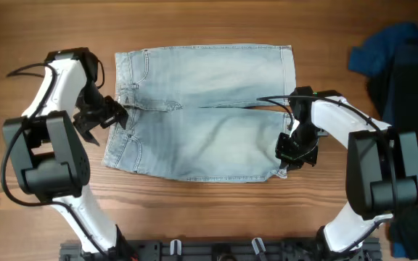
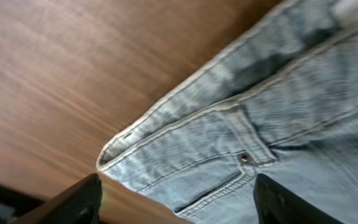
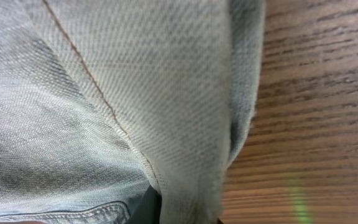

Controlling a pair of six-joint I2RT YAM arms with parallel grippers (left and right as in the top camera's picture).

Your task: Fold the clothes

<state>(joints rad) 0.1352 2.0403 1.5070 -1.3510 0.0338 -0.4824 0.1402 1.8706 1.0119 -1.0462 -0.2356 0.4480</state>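
Note:
The clothes (image 1: 202,109), a pair of light blue denim shorts, lie flat in the middle of the table, waistband to the left and legs to the right. My left gripper (image 1: 109,116) is at the waistband's left edge. In the left wrist view its fingers (image 2: 79,202) stand wide apart, open, on either side of the waistband corner and pocket (image 2: 229,180). My right gripper (image 1: 294,148) is at the hem of the near leg. In the right wrist view a fold of denim (image 3: 191,124) is bunched in the shut jaws, and only part of one dark finger (image 3: 144,210) shows.
A pile of dark blue garments (image 1: 405,65) lies at the right edge of the wooden table (image 1: 209,210). A black rail (image 1: 216,250) runs along the front edge between the arm bases.

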